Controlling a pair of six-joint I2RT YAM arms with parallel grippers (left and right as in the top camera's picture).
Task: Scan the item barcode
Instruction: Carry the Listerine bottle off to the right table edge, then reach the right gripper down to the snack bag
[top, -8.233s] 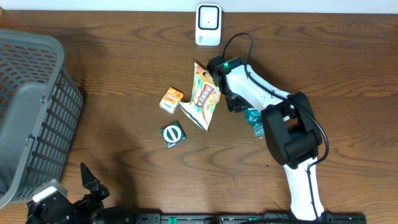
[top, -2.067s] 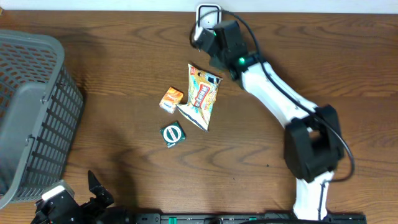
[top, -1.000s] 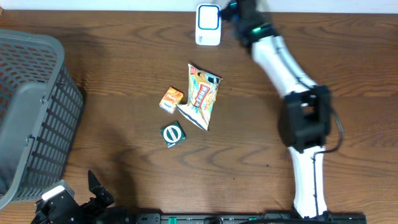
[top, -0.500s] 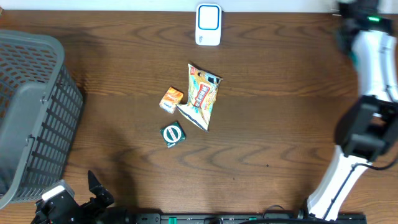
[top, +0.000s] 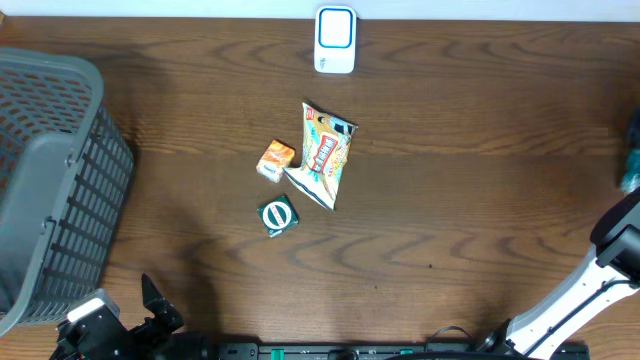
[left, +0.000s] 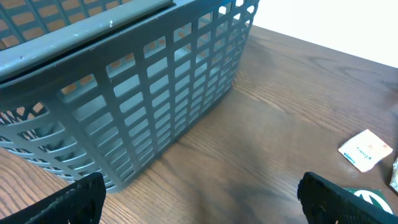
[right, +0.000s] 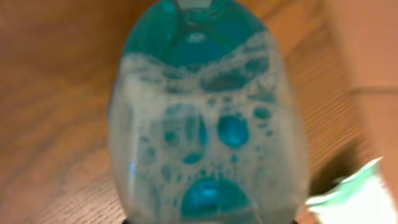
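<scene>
Across the overhead frame, a wooden table (top: 480, 120) carries all items. Left side: grey plastic basket (top: 50, 170). Ctr: snack bag (top: 326, 155), lying flat. Top ctr: white scanner (top: 335, 40). Far right edge: right gripper (top: 632, 165) clamped on foamy teal-liquid bottle (right: 208, 124), well apart from scanner. Left of bag: orange box (top: 276, 160), then green pkt (top: 278, 216) lower. Bottom left: left gripper (left: 202, 205), jaws wide apart.

1. The bottle (right: 205, 124) is clear plastic with teal liquid and white foam bubbles inside. It sits gripped close against the right tool (top: 633, 160), filling that wrist's view in a blur.
2. The scanner (top: 335, 40), a white rounded block with a pale window, lies well apart from that tool.
</scene>
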